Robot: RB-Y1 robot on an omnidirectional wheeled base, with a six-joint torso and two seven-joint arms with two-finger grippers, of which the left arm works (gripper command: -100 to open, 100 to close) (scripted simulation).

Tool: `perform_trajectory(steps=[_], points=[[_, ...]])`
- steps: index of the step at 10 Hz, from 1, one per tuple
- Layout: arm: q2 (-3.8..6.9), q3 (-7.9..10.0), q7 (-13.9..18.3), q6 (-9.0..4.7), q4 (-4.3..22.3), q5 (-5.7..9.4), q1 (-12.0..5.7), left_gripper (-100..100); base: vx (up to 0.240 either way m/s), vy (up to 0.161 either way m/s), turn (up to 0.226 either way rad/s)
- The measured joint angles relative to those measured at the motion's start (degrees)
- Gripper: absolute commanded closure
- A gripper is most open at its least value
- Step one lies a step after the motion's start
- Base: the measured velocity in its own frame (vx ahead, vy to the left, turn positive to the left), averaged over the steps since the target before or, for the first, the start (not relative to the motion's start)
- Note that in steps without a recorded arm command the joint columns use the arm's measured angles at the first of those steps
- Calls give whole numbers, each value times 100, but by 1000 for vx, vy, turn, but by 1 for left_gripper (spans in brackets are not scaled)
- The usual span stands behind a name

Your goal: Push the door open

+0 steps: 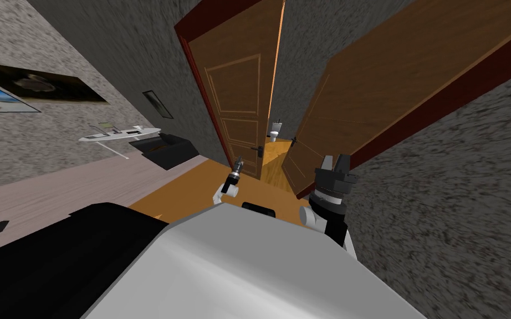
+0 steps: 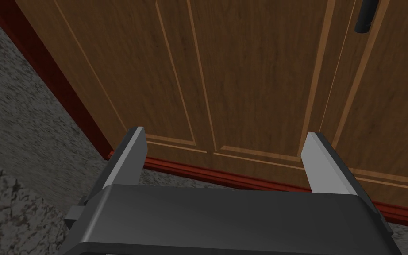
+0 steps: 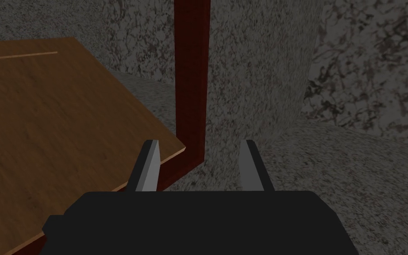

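Two brown panelled doors stand ahead in dark red frames. The left door [image 1: 232,94] carries a dark handle [image 1: 260,150] and stands ajar, with a narrow gap at its right edge. My left gripper [image 1: 239,163] is open just short of this door [image 2: 252,79], fingers empty and aimed at its upper panels, with the handle [image 2: 366,17] off to one side. The right door [image 1: 393,94] is swung at an angle. My right gripper [image 1: 337,165] is open beside it; its fingertips [image 3: 198,164] straddle the door's corner [image 3: 57,133] and the red frame [image 3: 192,79].
Through the gap between the doors I see a white toilet [image 1: 275,130] and a wooden floor. A speckled grey wall [image 1: 459,210] runs close on my right. A white table [image 1: 121,134] and a black box [image 1: 165,149] stand to the left by the wall.
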Motion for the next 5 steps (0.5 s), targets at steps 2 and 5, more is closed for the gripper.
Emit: perform_trajectory(steps=[2, 5], points=[[-16, -43, 20, 2, 270, -1, -110, -100, 90, 30, -47], [13, -86, 82, 36, 581, 22, -239, -100, 104, 44, -43]])
